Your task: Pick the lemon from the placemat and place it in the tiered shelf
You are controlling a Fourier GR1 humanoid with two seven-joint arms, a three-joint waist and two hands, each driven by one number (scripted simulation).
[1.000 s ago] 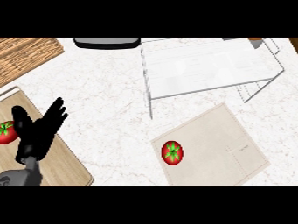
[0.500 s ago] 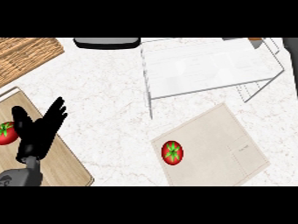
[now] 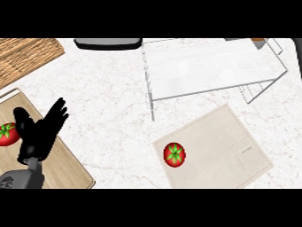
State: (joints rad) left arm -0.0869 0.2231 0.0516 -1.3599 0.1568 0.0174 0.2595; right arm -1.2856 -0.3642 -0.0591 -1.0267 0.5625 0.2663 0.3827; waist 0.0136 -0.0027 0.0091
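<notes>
A round red fruit with a green star-shaped stalk (image 3: 174, 154), a tomato by its look rather than a lemon, lies on the left part of the beige rectangular placemat (image 3: 222, 144). Beyond it stands the clear tiered shelf (image 3: 209, 66). The left hand (image 3: 40, 131) rests above a wooden cutting board (image 3: 61, 170), fingers straight and spread, beside a second red tomato (image 3: 5, 135).

The counter (image 3: 107, 102) is white with faint grey marbling. The placemat (image 3: 218, 146) is plain beige; the fruit on it (image 3: 174, 154) is red with a green star-shaped top, as is the one (image 3: 4, 134) on the tan wooden board (image 3: 65, 170). The shelf (image 3: 212, 66) is clear, the woven mat (image 3: 16, 57) brown, perhaps wicker.
</notes>
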